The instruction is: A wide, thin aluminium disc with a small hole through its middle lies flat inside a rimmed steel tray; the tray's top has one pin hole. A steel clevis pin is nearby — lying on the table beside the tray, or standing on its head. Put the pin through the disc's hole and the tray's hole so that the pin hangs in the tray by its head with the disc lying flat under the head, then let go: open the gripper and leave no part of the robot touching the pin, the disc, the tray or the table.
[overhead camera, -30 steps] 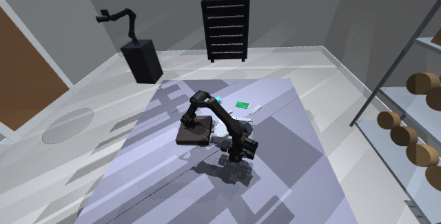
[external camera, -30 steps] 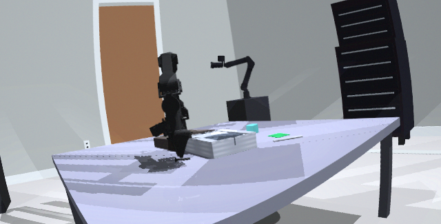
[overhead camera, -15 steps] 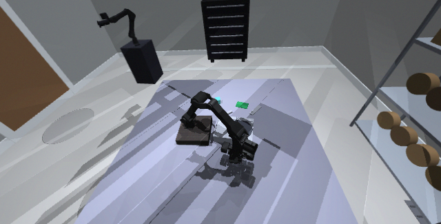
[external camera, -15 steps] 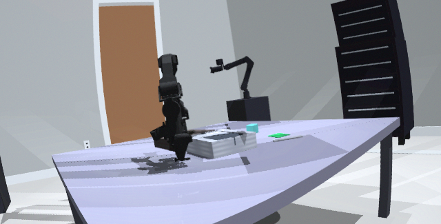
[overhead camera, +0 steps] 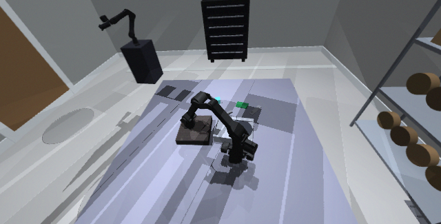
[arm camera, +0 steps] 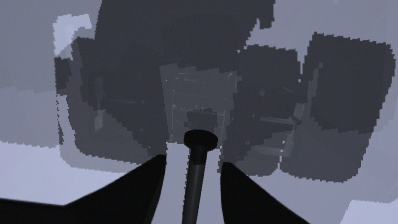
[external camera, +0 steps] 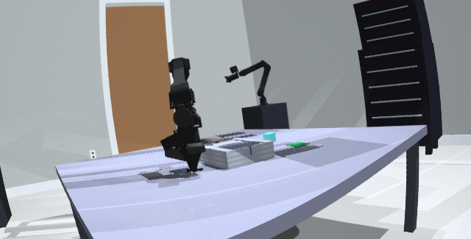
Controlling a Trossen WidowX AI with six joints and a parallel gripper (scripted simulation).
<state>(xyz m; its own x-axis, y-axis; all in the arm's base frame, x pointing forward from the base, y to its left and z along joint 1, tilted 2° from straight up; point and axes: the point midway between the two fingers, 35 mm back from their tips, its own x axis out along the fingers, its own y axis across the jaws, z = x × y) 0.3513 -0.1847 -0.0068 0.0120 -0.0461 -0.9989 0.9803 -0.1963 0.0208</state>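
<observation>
Arm: the working arm (overhead camera: 220, 114) (external camera: 180, 77) rises from a brown block (overhead camera: 193, 140), bends over at a high elbow and reaches down past the tray (overhead camera: 224, 136) (external camera: 228, 159), its last links pointing steeply at the worktop (overhead camera: 269, 182) (external camera: 257, 191).
Pincer: the pincer (overhead camera: 236, 161) (external camera: 192, 170) (arm camera: 193, 166) is low, close to the worktop beside the tray; it is partly open, one finger on each side of the pin's shaft, with a gap showing on both sides. It grips nothing.
Pin: the pin (arm camera: 194, 187) stands on its head on the worktop beside the tray, its shaft running between the fingers and its head beyond the fingertips. It looks dark, nearly black at the round, wide head, with a slim straight shaft in dark grey; the far end of the shaft runs out of the wrist view.
Disc: the disc (external camera: 235, 145) lies flat and grey inside the tray's rim; its hole is too small to make out.
Tray: silvery and square-cornered, with banded side walls.
Count, task things: one pin, one disc, one tray.
Count, others on the worktop: one green piece (overhead camera: 242, 105) (external camera: 298, 144), flat; one cyan cube (overhead camera: 217, 100) (external camera: 269, 136); one brown block.
Count, arms: two, the second arm (overhead camera: 131, 24) (external camera: 265, 77) standing on a dark pedestal (overhead camera: 142, 62) (external camera: 274, 115) well apart.
</observation>
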